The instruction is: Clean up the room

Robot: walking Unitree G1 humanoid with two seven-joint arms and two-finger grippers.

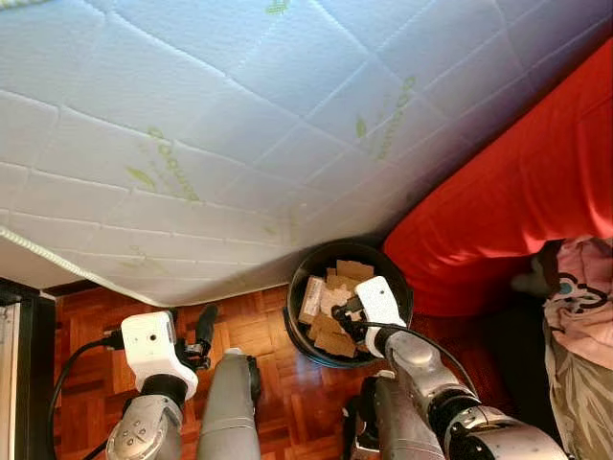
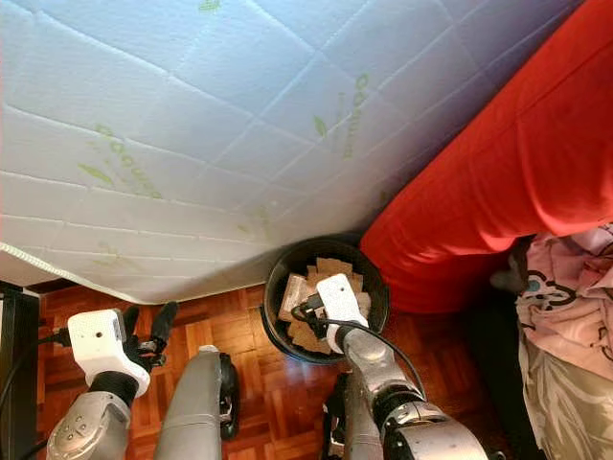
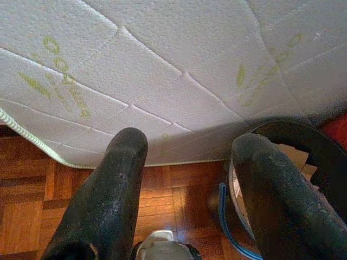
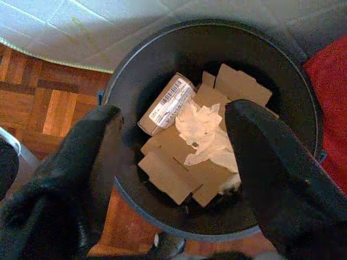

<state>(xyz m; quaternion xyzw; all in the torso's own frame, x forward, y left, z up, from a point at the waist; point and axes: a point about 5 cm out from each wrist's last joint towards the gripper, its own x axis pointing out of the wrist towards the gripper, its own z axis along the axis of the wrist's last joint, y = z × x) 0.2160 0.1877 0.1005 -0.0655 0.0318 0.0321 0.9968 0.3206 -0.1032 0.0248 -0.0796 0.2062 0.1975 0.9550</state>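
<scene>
Trash bin [image 4: 303,108] of cardboard scraps [image 4: 179,162] sits under the right hand [image 4: 173,157], fingers spread wide and empty.

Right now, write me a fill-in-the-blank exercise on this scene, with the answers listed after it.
1. The right gripper hangs open over the black ____.
2. In the bin lie cardboard pieces, crumpled paper and a small box printed with a ____.
3. The bin stands on a ____ floor, beside the white mattress.
4. The blanket next to the bin is ____.

Missing words: bin; barcode; wooden; red
</scene>
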